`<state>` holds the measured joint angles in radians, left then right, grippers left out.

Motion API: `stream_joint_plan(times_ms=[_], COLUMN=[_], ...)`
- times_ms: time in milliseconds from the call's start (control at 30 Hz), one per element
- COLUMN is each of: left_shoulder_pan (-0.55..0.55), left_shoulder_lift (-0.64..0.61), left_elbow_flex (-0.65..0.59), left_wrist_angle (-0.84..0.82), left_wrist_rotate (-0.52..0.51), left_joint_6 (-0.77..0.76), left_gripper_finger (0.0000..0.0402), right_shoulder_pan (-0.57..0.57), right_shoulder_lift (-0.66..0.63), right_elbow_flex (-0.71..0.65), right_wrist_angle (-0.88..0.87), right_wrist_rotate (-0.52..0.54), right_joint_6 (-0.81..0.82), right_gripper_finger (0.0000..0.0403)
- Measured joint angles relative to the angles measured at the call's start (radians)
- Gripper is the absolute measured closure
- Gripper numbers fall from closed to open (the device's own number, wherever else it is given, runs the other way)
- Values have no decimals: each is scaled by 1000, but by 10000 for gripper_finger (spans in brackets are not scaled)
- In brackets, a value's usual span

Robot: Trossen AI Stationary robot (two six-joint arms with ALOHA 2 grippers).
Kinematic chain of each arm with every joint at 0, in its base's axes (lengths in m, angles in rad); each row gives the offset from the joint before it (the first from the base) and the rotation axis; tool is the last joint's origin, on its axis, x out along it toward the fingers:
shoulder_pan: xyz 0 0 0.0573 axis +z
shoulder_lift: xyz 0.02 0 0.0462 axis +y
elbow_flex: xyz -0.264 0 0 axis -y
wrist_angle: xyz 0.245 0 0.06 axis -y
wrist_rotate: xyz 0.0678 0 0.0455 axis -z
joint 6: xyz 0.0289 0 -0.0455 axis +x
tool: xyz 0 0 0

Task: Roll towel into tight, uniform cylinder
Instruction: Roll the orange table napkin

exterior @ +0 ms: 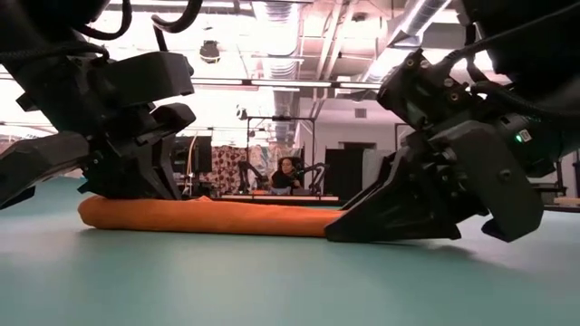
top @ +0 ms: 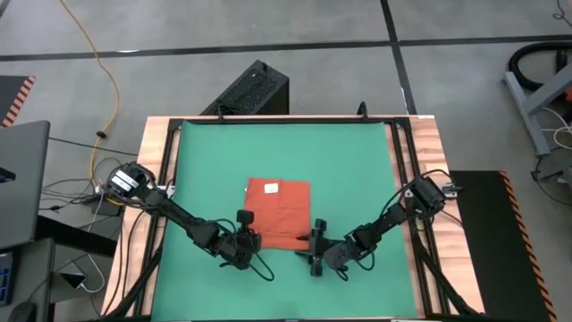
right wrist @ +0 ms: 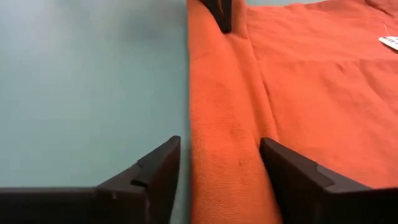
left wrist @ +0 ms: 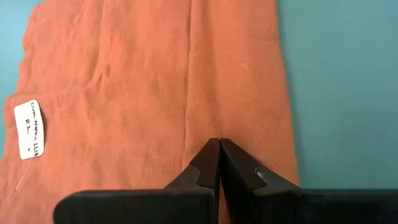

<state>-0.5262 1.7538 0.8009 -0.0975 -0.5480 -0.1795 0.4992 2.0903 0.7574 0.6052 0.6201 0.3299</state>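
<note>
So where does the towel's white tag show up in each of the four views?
High view: white tag on the towel, near its far left corner.
Low view: not visible; only the towel's rolled near edge shows.
Left wrist view: at the picture's left edge.
Right wrist view: cut off at the right edge.
Shared landmark: the green mat.

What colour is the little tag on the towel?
White tag with dark handwriting, clearest in the left wrist view.
</note>
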Motion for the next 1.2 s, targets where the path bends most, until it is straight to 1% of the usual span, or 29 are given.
stream_joint_plan(times_ms=[133, 367, 467, 533, 667, 767, 933, 1067, 1133, 1200], left_shoulder_pan=[0, 0, 0, 0, 0, 0, 0, 0, -1, -1], left_shoulder_lift=[0, 0, 0, 0, 0, 0, 0, 0, 0, -4], left_elbow_flex=[0, 0, 0, 0, 0, 0, 0, 17, 32, 49], left_wrist_angle=[-1, -1, -2, -2, -2, -2, 2, -1, -2, -12], left_wrist_rotate=[7, 18, 23, 44, 66, 71, 87, 93, 95, 107], left_joint_6=[10, 10, 11, 13, 14, 15, 41, 53, 73, 92], left_gripper_finger=[401, 401, 401, 401, 401, 401, 401, 401, 401, 401], right_shoulder_pan=[0, 1, 9, 15, 18, -2, -65, -131, -152, -170], right_shoulder_lift=[0, 0, -7, -18, -64, -123, -215, -262, -277, -292], right_elbow_flex=[0, -2, 3, 8, 9, 8, 8, 7, 6, 5], right_wrist_angle=[-6, -19, -33, -46, -73, -132, -245, -259, -264, -269], right_wrist_rotate=[11, 34, 34, 33, -12, -85, -263, -478, -535, -585], right_joint_6=[1, 23, 31, 32, 61, 154, 383, 605, 725, 801], right_gripper_finger=[215, 322, 358, 374, 376, 376, 376, 376, 376, 376])
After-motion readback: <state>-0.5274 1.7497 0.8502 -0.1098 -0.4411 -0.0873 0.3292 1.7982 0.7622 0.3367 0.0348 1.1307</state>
